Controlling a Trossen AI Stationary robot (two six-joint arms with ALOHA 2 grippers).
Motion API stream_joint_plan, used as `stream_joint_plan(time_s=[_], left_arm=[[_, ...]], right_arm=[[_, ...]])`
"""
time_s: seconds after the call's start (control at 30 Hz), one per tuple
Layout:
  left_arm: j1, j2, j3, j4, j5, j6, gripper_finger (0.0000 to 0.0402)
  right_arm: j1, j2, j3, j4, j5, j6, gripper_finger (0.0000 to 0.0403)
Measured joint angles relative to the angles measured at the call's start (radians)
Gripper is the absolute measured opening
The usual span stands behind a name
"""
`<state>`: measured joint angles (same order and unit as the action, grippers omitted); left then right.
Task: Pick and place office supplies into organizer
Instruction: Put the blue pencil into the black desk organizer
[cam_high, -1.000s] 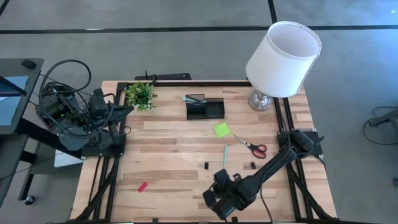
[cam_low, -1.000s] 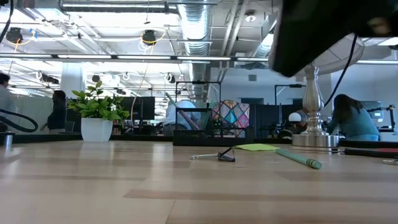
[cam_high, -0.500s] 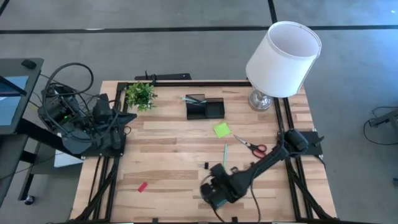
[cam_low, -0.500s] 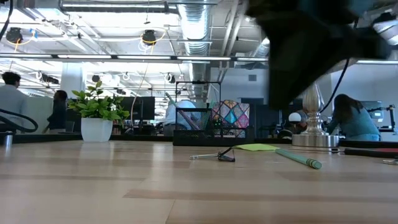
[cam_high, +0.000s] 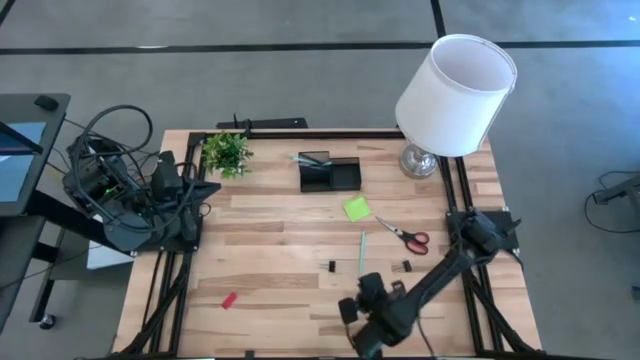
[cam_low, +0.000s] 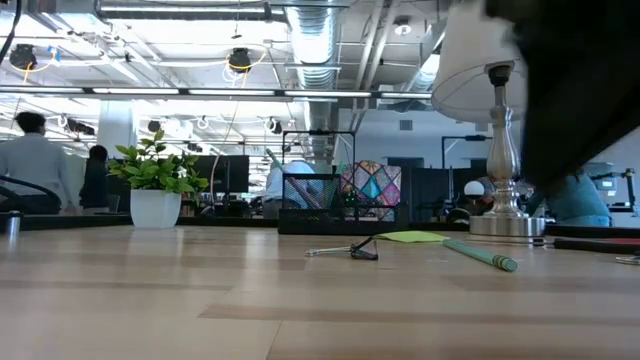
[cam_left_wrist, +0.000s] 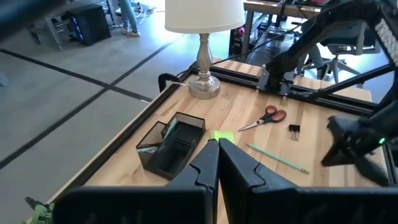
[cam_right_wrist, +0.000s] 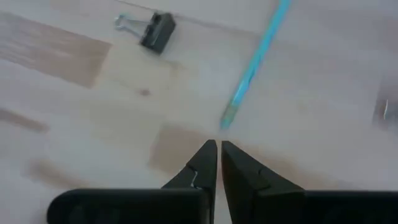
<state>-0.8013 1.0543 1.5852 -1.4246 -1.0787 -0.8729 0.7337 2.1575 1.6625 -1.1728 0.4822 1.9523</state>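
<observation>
Wooden tabletop (cam_high: 270, 225) in an open office; right gripper (cam_right_wrist: 217, 150) clenched, empty, just short of a thin teal pen (cam_right_wrist: 255, 62).

The pen (cam_high: 362, 249) lies mid-table toward the right edge, long axis running front to back. A black clip (cam_right_wrist: 155, 30) lies beside it, scissors (cam_high: 403, 234) nearby. The organizer (cam_high: 330, 174) sits by the back edge. Left gripper (cam_left_wrist: 218, 163), clenched, waits at the left edge.

Overhead downward, tabletop level, two wrist close-ups
</observation>
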Motion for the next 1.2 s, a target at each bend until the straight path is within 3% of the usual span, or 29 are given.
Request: stream_joint_plan(time_s=[0.27, 0.5, 0.7, 1.0, 1.2], left_arm=[[0.0, 0.0, 0.0, 0.0, 0.0, -0.011, 0.0], [0.0, 0.0, 0.0, -0.009, 0.018, -0.012, 0.0], [0.0, 0.0, 0.0, -0.025, 0.026, -0.013, 0.0], [0.0, 0.0, 0.0, -0.031, 0.028, -0.013, 0.0], [0.0, 0.0, 0.0, -0.031, 0.036, -0.013, 0.0]], right_arm=[[-0.082, 0.008, -0.002, 0.07, -0.117, -0.25, 0.0047], [-0.101, 0.008, -0.001, 0.089, -0.196, -0.258, 0.0088], [-0.081, 0.008, -0.001, 0.074, -0.195, -0.123, 0.0112], [-0.068, 0.106, 0.003, 0.056, -0.182, 0.095, 0.0098], [-0.048, 0.168, 0.064, -0.037, -0.038, 0.199, 0.0083]])
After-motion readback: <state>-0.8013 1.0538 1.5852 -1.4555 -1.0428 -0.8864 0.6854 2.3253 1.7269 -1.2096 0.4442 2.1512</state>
